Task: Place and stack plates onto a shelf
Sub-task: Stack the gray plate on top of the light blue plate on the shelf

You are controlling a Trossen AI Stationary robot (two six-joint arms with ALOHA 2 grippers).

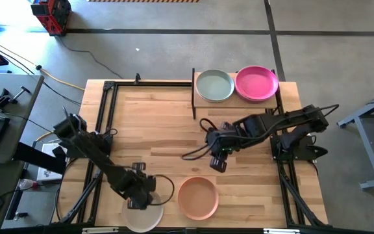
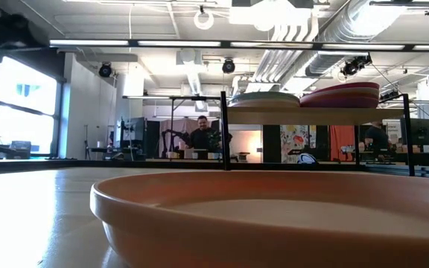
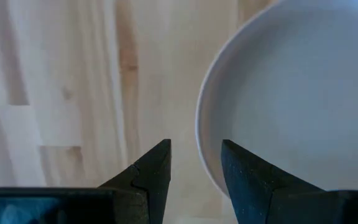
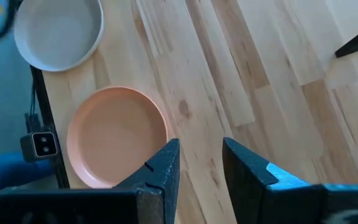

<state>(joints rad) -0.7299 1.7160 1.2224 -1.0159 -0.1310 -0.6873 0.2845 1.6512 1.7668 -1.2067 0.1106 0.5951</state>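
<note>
The light-wood shelf (image 1: 203,102) stands at the table's far edge and carries a pale teal plate (image 1: 214,85) and a magenta plate (image 1: 257,83); the low view shows both on its board (image 2: 311,115). A salmon plate (image 1: 197,197) rests flat on the table near the near edge. An off-white plate (image 1: 145,218) lies left of it, at the near edge. My left gripper (image 3: 196,146) is open above the off-white plate's rim (image 3: 205,149), one finger over the plate and one over the bare table. My right gripper (image 4: 201,143) is open, hovering over the table's middle, beyond the salmon plate (image 4: 117,134).
Black metal rails (image 1: 102,123) run along the table's left and right sides. A small camera (image 4: 42,144) sits at the near edge by the salmon plate. Bare wood (image 1: 154,130) stretches between the shelf and the two plates. A person stands in the room behind (image 2: 202,134).
</note>
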